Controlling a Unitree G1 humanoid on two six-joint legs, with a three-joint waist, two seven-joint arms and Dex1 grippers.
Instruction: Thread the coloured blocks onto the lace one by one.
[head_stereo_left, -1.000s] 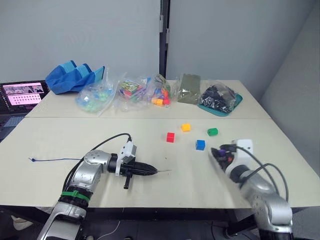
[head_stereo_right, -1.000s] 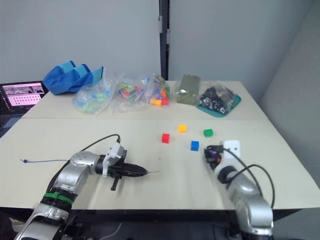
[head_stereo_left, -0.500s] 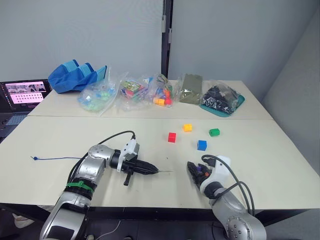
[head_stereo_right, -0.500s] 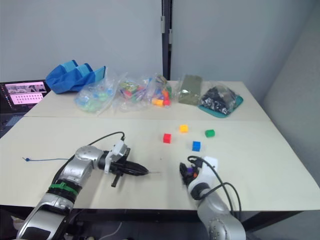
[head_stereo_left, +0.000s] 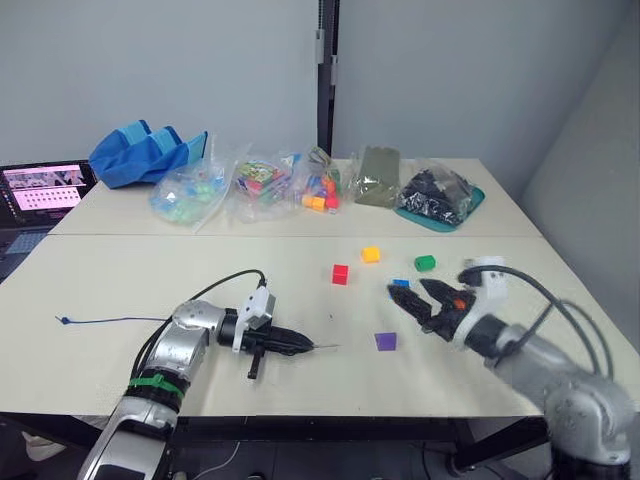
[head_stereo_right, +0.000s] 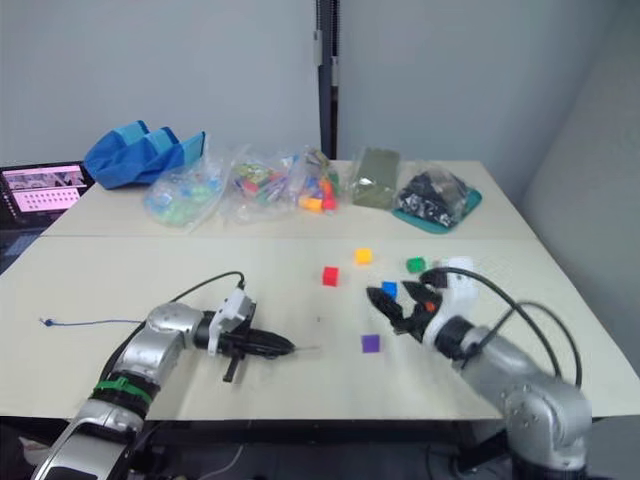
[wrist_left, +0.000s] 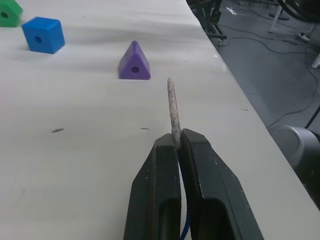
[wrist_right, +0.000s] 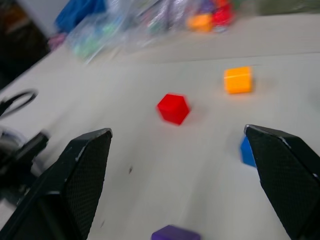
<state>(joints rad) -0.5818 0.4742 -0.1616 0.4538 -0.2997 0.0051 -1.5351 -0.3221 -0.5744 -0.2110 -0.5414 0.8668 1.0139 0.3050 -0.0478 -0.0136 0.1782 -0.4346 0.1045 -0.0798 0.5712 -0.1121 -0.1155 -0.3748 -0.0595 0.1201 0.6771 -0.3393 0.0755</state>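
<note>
Left hand (head_stereo_left: 305, 345) clamped on lace (head_stereo_left: 110, 320) needle tip, pointing 3 o'clock at purple wedge (head_stereo_left: 385, 341). Right hand (head_stereo_left: 420, 305) fingers apart over blue cube (head_stereo_left: 401, 284). Toy bags (head_stereo_left: 265, 185) at 12 o'clock on counter (head_stereo_left: 150, 270).

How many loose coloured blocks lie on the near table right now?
5: red block, orange-yellow block, green block, blue block behind the right gripper, purple block nearest the front edge.

- The left gripper (head_stereo_left: 300, 345), at lower left of the head view, lies low and level, its two black fingers (wrist_left: 155, 195) pinched together, pointing right.
- The right gripper (head_stereo_left: 425, 303), at right of centre, is raised, fingers spread wide, pointing left.
</note>
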